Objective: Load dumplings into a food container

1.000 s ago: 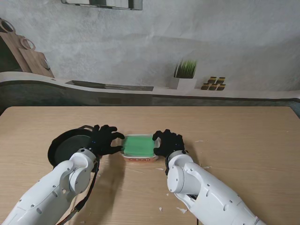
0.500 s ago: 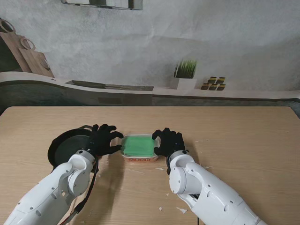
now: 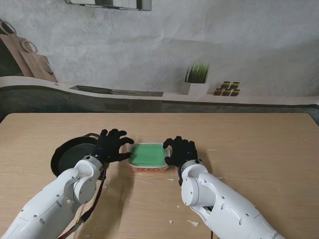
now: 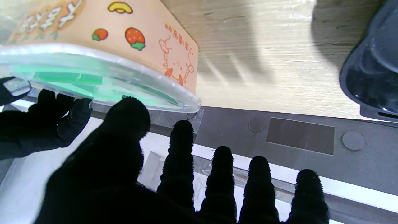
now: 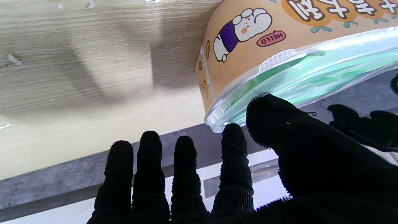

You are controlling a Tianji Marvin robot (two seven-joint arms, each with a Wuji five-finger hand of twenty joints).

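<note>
With the left hand (image 3: 112, 146) and right hand (image 3: 180, 151) splayed, holding nothing, their thumbs at the peach cartoon-printed food container's (image 3: 147, 169) clear green-tinted lid (image 3: 147, 154), uneven pressure could skid it left toward the nearby black round plate (image 3: 70, 155).

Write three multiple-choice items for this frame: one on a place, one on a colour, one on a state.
1. Where is the black plate relative to the food container?
A. on its left
B. on its right
C. under it

2. What colour shows through the container's clear lid?
A. red
B. green
C. blue

3. How is the left robot hand posed?
A. fisted
B. fingers spread, holding nothing
C. gripping the plate

Answers: 1 A, the stand view shows the plate left of the container. 2 B, green shows in every view. 3 B, the left wrist view shows fingers apart, like the right robot hand.
</note>
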